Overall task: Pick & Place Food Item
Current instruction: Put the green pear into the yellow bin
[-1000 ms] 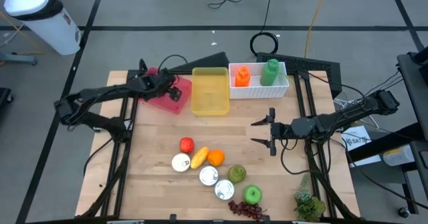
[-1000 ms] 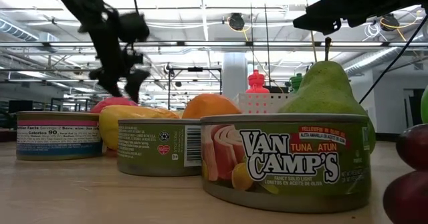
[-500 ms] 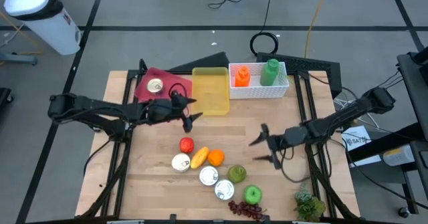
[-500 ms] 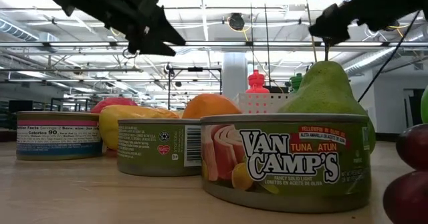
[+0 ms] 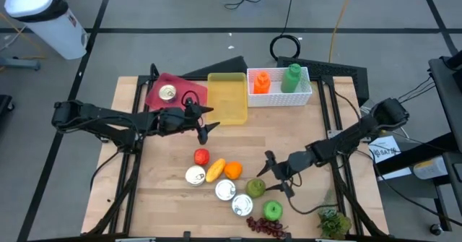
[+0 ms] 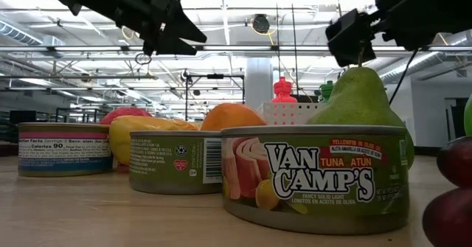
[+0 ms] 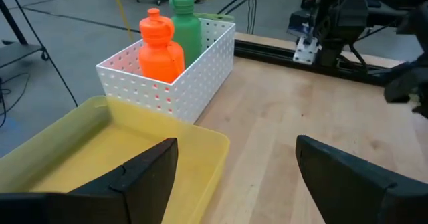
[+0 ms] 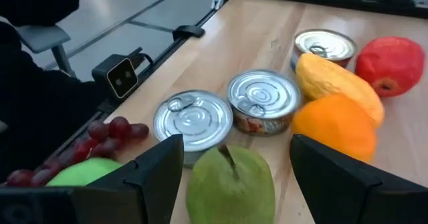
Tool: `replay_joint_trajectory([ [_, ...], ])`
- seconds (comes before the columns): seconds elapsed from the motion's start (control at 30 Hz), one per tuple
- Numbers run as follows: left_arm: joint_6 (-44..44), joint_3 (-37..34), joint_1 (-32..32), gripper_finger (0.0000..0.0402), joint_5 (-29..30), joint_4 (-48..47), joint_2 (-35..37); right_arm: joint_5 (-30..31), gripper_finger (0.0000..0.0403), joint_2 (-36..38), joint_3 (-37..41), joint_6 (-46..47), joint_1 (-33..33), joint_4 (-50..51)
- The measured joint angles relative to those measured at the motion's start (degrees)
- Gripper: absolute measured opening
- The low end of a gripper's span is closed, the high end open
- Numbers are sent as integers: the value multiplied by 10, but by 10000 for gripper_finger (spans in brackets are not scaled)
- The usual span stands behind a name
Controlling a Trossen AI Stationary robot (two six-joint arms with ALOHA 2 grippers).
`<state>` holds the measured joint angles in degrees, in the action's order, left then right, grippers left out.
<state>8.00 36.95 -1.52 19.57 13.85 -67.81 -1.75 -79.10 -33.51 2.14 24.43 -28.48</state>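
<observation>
Green pear [image 5: 255, 187] is the landmark here, sitting on the wooden worktop [image 5: 166, 155] in the middle of the food cluster, and by the look of things it is the next item to be taken. One can [image 5: 167, 92] already lies in the red tray [image 5: 160, 87] far from the pear, at the worktop's back edge, so I judge one placement done; the yellow bin [image 5: 227, 97] beside that tray looks bare, as far as the left wrist view shows. Left on the worktop are the pear, an orange [image 5: 232, 170] and a yellow fruit [image 5: 215, 170] just beside it, a red apple [image 5: 201, 156] a little farther off, three cans [image 5: 225, 190] close by, a green apple [image 5: 272, 211] and grapes [image 5: 266, 227] on the pear's near side. So most of the work remains. The right hand [image 5: 272, 175] hangs just beside and above the pear, fingers apart and holding nothing; the right wrist view shows the pear [image 8: 231, 186] straight ahead between the two fingers, stem up, not yet touched. That arm reaches in low from the worktop's right edge. The left hand [image 5: 204, 122] hovers well away from the pear, next to the yellow bin, fingers apart and empty, its arm stretched out from the left edge and pointing toward the white basket [image 7: 194, 70] with its two bottles [image 7: 161, 51].
</observation>
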Motion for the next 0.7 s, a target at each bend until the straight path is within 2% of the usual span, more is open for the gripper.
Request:
replay_joint_trajectory([
  [0.27, 90, 0, 2, 313, -17, 13, -24, 0, 256, -35, -17, -13, -2, 22],
  [0.47, 84, 0, 2, 306, -20, 47, -73, 0, 256, -34, -17, 17, -11, 88],
  [0.7, 82, 0, -1, 321, -20, 100, -116, -10, 268, -68, -17, 32, -12, 42],
])
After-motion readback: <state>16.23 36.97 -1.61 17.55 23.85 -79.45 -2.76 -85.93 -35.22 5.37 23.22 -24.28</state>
